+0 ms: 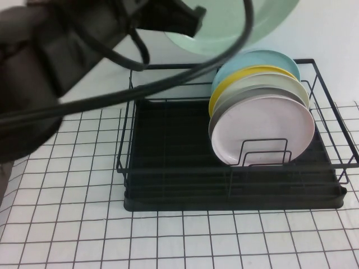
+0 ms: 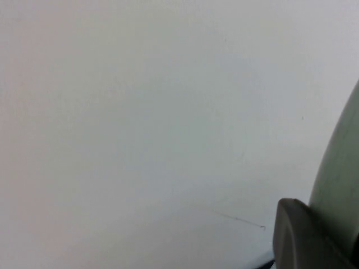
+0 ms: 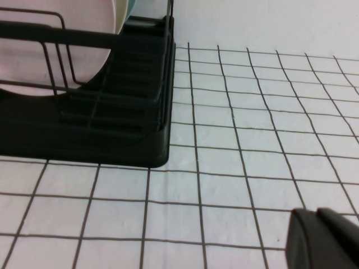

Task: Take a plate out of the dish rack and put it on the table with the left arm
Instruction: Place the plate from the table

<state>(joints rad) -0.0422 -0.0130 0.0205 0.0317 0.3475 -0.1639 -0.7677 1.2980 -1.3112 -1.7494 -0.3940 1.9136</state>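
The left arm [image 1: 50, 73] fills the upper left of the high view as a blurred black bulk, with a black cable [image 1: 168, 84] looping across it toward the frame's top centre. Its far end, the left gripper [image 1: 188, 19], shows only as a dark wedge touching the lower left edge of the mint-green plate [image 1: 235, 28]. The plate is in the air at top centre, above the rear of the dish rack, its upper part cut off by the frame. The gripper appears clamped on the plate's rim, though the fingers themselves are hard to make out. In the left wrist view one grey finger [image 2: 305, 238] sits against the pale green plate edge [image 2: 339, 179] at the lower right; the rest is blank white.

The dish rack [image 1: 168, 168], black wire over a black tray, stands on the gridded white worktop [image 1: 67, 224] in the centre and right of the high view. In its right half plates lean in a stack: a pale pink plate [image 1: 261, 134] in front, then grey, cream, yellow and a light blue plate [image 1: 255, 60] at the back, each mostly hidden by the one before it.

The right gripper [image 3: 325, 238] appears only in the right wrist view, as a dark corner at the lower right above the worktop near the rack's corner; it is shut and empty.
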